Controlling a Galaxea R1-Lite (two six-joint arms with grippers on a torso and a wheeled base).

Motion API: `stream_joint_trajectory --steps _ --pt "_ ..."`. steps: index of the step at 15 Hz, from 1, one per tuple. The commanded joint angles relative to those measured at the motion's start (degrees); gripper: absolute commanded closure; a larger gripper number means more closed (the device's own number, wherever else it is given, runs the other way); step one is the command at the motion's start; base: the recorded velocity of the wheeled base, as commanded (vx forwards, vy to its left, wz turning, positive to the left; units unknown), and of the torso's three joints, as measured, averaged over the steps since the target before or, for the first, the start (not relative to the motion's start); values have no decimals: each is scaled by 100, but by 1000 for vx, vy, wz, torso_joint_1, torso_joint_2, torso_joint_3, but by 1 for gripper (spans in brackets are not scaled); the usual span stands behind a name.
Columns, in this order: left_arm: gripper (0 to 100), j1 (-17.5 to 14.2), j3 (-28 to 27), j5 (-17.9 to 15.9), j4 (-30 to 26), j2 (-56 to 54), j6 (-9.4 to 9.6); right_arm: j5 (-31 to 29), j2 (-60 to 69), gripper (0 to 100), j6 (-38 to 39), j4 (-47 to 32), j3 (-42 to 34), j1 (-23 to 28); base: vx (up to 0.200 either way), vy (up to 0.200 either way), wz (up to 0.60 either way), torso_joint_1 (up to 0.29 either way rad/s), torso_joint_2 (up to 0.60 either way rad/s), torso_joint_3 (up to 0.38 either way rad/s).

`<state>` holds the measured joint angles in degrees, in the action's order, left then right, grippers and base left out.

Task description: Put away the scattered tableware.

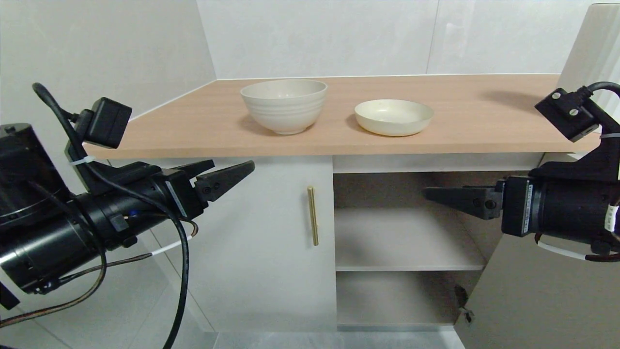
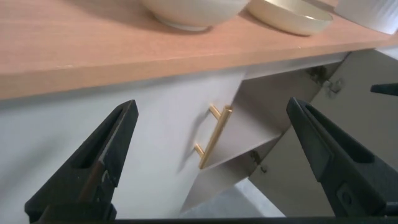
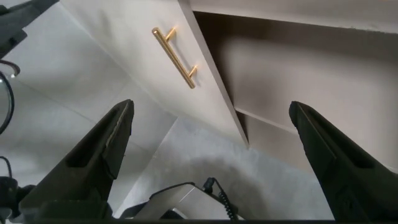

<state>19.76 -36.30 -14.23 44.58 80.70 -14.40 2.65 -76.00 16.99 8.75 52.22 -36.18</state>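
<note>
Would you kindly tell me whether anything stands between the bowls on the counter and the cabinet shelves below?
Nothing visible does. The shelf under the shallow bowl is exposed; the closed door covers only the side beneath the deep bowl.

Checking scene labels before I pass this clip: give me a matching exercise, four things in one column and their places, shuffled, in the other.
Things
1. deep ribbed bowl
2. shallow bowl
3. brass handle
4. shelf

Places
A. on the shut left cabinet door
B. on the countertop, nearer the robot's right
C. inside the open right compartment
D. on the countertop, nearer the robot's left

Pairs: 1-D, 2-B, 3-A, 4-C.
</note>
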Motion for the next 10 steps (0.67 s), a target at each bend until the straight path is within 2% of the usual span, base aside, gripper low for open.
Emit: stream_joint_trajectory --steps 1,3,6,10 --pt "0 19 -8 -1 -2 -2 -2 8 -3 0 -56 4 -11 -3 0 0 0 0 0 0" --pt "0 19 -8 -1 -2 16 -2 8 6 0 -65 4 -11 -3 0 0 0 25 -82 -55" --pt "0 19 -8 -1 -2 -19 -2 8 6 0 -135 4 -63 -3 0 0 0 113 -248 -230" --pt "0 19 -8 -1 -2 -11 -2 8 6 0 -135 4 -81 -3 0 0 0 93 -511 -271"
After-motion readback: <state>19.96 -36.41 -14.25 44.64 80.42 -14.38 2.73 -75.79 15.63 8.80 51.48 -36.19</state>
